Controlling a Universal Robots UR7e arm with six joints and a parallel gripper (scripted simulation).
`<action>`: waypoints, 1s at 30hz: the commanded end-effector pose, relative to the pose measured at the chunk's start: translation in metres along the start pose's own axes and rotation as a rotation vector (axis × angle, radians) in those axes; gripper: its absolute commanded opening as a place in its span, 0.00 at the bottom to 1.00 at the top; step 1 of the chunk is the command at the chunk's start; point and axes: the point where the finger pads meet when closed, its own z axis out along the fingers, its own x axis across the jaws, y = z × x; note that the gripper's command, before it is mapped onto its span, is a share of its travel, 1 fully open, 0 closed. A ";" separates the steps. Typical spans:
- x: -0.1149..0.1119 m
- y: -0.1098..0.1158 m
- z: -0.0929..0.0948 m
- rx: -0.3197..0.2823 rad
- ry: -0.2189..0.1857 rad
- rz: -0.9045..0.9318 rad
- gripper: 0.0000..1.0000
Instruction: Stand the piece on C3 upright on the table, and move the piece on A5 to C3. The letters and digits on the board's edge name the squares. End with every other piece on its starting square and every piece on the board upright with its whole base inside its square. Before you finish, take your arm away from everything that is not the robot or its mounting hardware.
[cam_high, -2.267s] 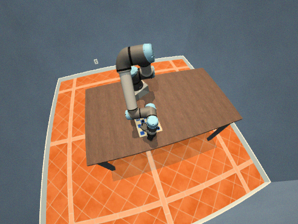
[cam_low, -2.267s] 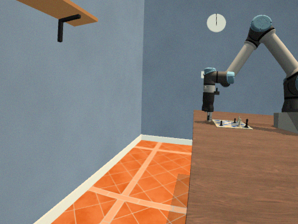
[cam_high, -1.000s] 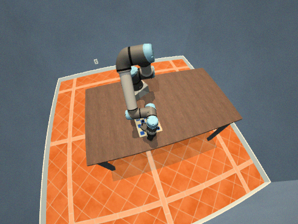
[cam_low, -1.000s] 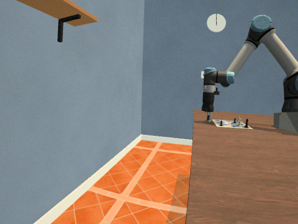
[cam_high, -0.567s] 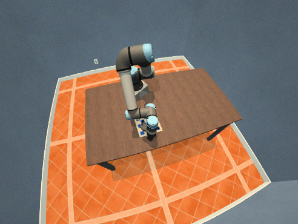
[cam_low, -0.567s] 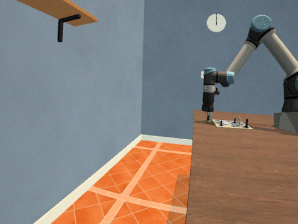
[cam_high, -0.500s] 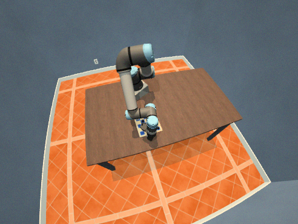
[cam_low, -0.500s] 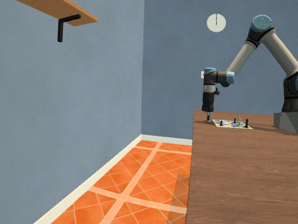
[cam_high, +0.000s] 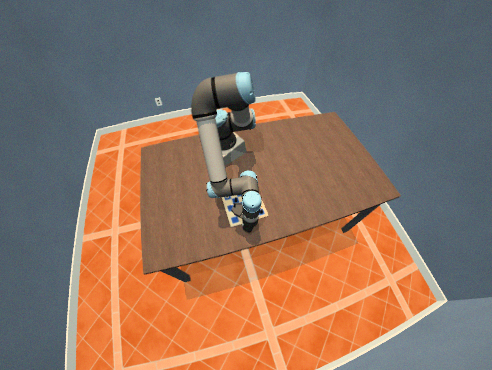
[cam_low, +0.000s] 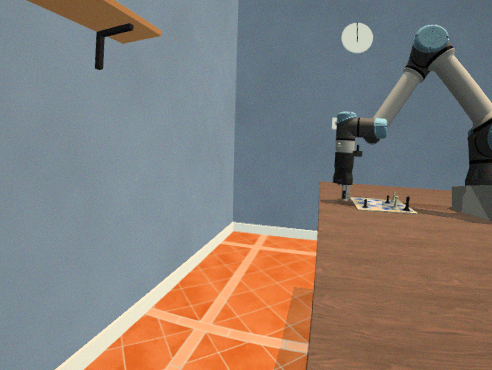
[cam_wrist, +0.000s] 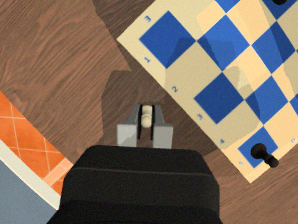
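Note:
My gripper (cam_high: 248, 229) (cam_low: 345, 195) (cam_wrist: 146, 115) is shut on a white piece (cam_wrist: 146, 120), seen from above between the fingers. They are low over the table, off the board, beside its digit edge near 1 and 2. Whether the white piece touches the table cannot be told. The chessboard (cam_high: 232, 223) (cam_low: 385, 211) (cam_wrist: 131, 42) shows no piece on C3 in the wrist view. A tall black piece (cam_low: 407, 203) stands upright at the near right corner of the board, on A5, in the exterior view.
A black pawn (cam_low: 365, 203) (cam_wrist: 260, 151) stands on E5. A white piece (cam_low: 395, 202) stands beside the A5 piece. Another white piece (cam_low: 394, 195) and a small black piece (cam_low: 387, 199) stand farther back. The table's front edge (cam_high: 210, 258) is close to my gripper.

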 end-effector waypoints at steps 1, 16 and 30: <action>0.000 0.000 0.000 -0.001 -0.001 0.000 0.00; 0.000 0.000 0.003 -0.001 -0.001 0.000 0.00; 0.000 0.000 0.003 -0.001 -0.001 0.000 0.00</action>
